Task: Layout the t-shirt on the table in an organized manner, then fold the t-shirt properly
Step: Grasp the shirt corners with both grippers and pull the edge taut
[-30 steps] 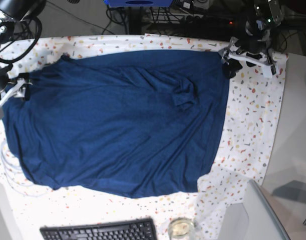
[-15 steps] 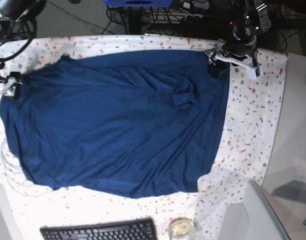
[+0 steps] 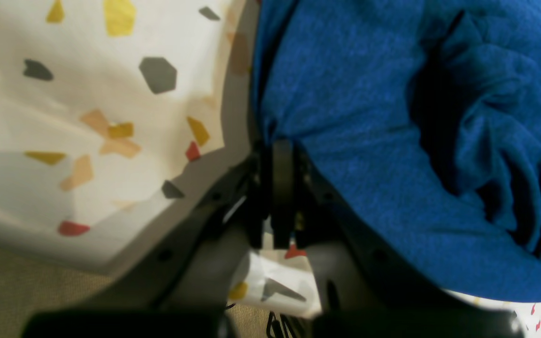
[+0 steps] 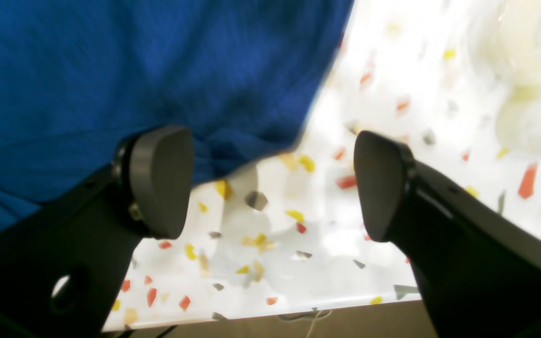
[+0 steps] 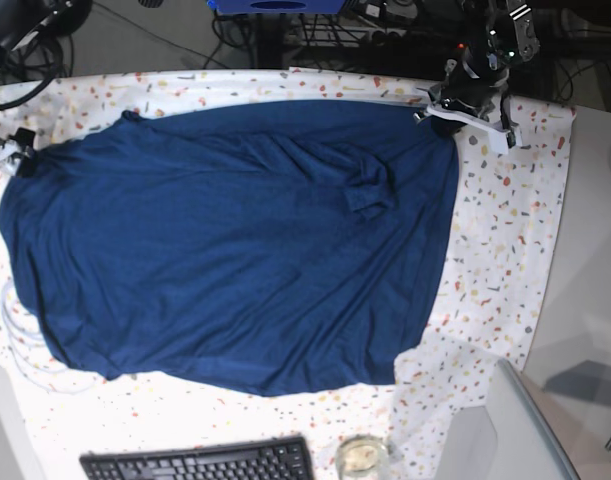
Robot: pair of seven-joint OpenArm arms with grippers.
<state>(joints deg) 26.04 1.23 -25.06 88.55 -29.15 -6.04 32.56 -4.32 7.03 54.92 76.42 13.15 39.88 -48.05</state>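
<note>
Two grippers sit at the far corners of the t-shirt (image 5: 235, 240) on the table (image 5: 505, 250). Left gripper (image 3: 282, 155) pinches its corner; right gripper (image 4: 270, 183) gapes beside its edge.

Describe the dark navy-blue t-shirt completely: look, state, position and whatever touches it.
The plain dark navy-blue t-shirt is soft knit fabric with no print. It lies spread wide and mostly flat on the white, colour-flecked table, with shallow wrinkles and a small bunched fold right of centre. Its outline is rounded and uneven. The left gripper, jaws shut, pinches its far corner edge. The right gripper stands open at the opposite edge, one finger over the fabric, nothing held.
</note>
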